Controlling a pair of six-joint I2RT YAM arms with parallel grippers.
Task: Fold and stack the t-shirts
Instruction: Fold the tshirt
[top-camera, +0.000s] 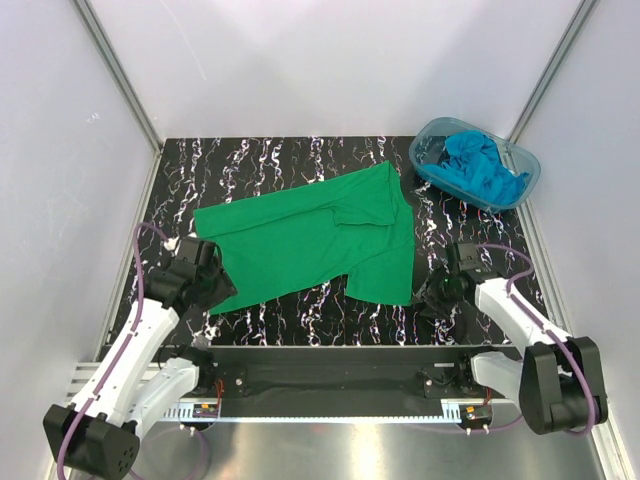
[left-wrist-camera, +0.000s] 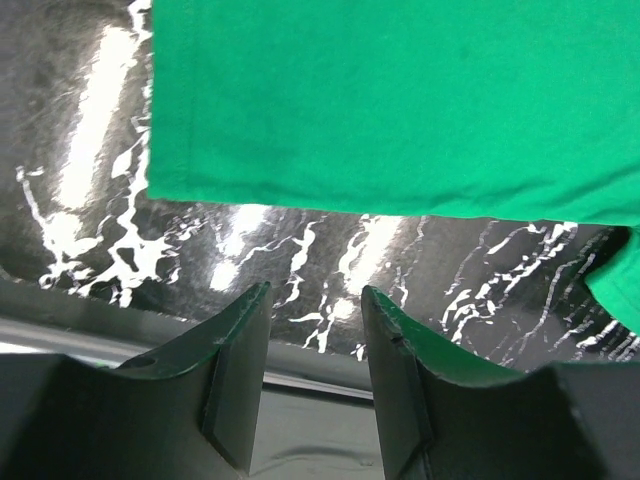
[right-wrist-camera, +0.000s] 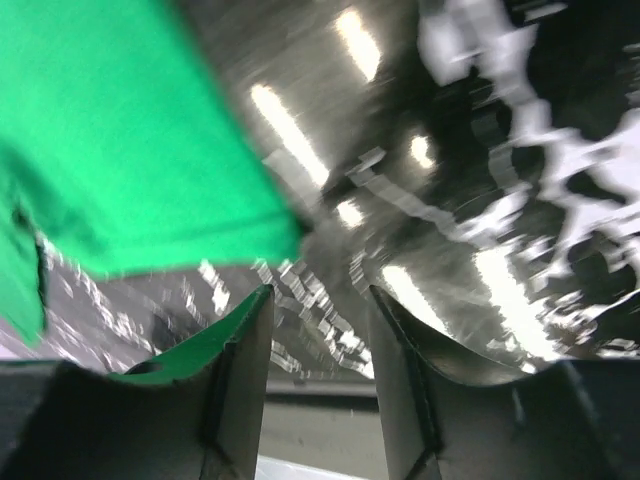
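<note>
Left gripper and right gripper low beside the green t-shirt
Jaws part-open, empty (fold apparently begun); next, pinch both near corners squarely.

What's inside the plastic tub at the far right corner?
Crumpled turquoise-blue t-shirt cloth fills most of the clear tub. How many shirts are in the heap can't be told, and the heap covers the tub's bottom.

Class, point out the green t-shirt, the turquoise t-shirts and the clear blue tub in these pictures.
green t-shirt (top-camera: 300, 245): top view, mid-body.
turquoise t-shirts (top-camera: 480, 165): top view, heap's middle.
clear blue tub (top-camera: 424, 150): top view, left end.
</note>
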